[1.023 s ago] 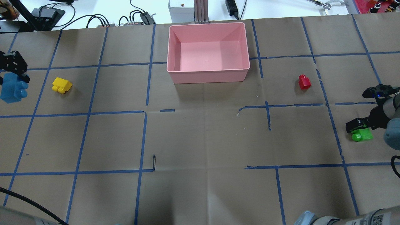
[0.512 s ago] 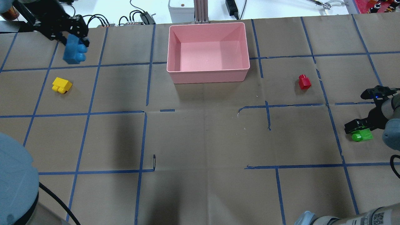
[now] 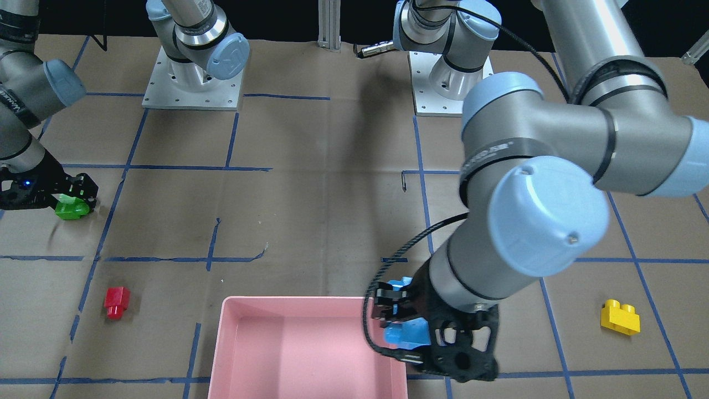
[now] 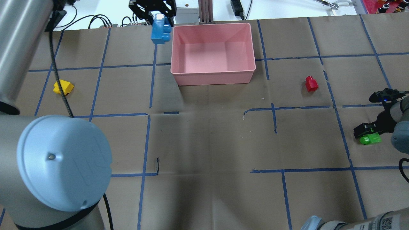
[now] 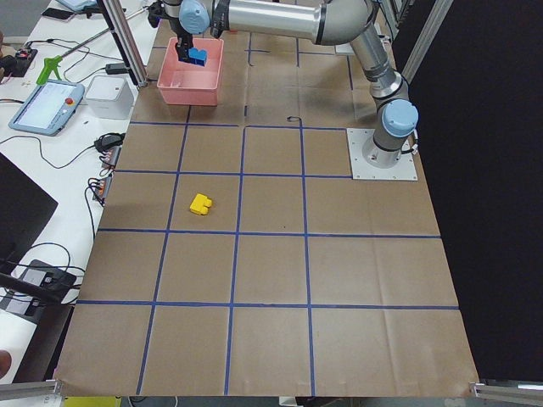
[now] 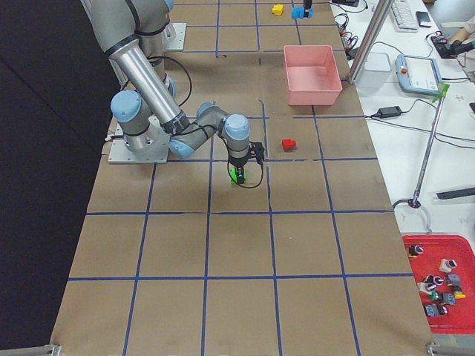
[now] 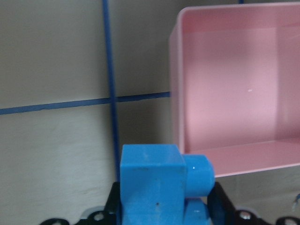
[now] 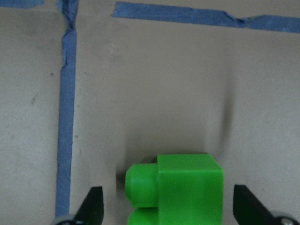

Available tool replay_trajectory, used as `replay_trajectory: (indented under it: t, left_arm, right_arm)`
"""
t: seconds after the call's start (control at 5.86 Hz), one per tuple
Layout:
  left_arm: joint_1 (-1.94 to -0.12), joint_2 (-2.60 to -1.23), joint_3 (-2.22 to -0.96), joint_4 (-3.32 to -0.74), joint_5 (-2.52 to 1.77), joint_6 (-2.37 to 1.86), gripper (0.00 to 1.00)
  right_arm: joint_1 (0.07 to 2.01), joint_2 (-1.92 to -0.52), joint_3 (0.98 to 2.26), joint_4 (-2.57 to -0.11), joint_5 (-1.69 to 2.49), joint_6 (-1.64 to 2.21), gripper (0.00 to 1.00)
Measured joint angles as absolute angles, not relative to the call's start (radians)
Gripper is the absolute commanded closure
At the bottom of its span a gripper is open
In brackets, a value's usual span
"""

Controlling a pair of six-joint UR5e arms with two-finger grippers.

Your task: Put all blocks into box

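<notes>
My left gripper [image 4: 156,17] is shut on the light-blue brick [image 4: 158,31] and holds it in the air just outside the far left corner of the pink box [image 4: 212,77]. The left wrist view shows the brick [image 7: 159,187] beside the box's wall [image 7: 176,93]. My right gripper [image 4: 368,134] is open and low at the table, its fingers [image 8: 93,206] on either side of the green brick [image 8: 180,187] with gaps. The red brick [image 4: 311,83] lies right of the box. The yellow brick [image 4: 63,87] lies far left. The box is empty.
My left arm's large elbow [image 4: 64,163] fills the overhead view's lower left and its cable crosses the yellow brick. A grey unit [image 4: 185,9], a post and cables sit just beyond the table's far edge behind the box. Blue tape lines grid the brown table.
My left gripper has carried the light-blue brick from the far left edge rightward and away to the box's far left corner. The right gripper stays at the green brick.
</notes>
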State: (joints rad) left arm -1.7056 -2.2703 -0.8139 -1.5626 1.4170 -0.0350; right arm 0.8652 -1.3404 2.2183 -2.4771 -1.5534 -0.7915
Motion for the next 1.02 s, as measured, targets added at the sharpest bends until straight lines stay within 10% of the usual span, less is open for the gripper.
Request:
replay_trajectory:
  t: [0.17,0.34,0.51,1.02]
  left_arm:
    - [-1.74,-2.342,-0.772,-1.516,1.414,-0.069,0.77]
    - [-1.756,-2.414,-0.761,-1.442,1.417,-0.083,0.69]
    - [-1.771,-2.472,-0.761,-1.381,1.422,-0.094,0.02]
    - [-1.786,-2.464,-0.773,-1.369,1.431,-0.109,0.01]
  right_arm:
    - [0.865,-1.343,2.218,-2.474,-1.556,-0.808,0.92]
    - [0.865,-1.348,2.216,-2.472,-1.556,-0.834,0.94]
    - [0.865,-1.356,2.208,-2.471,-1.556,-0.848,0.94]
    - [0.89,-1.447,2.062,-2.28,-1.553,-0.856,0.94]
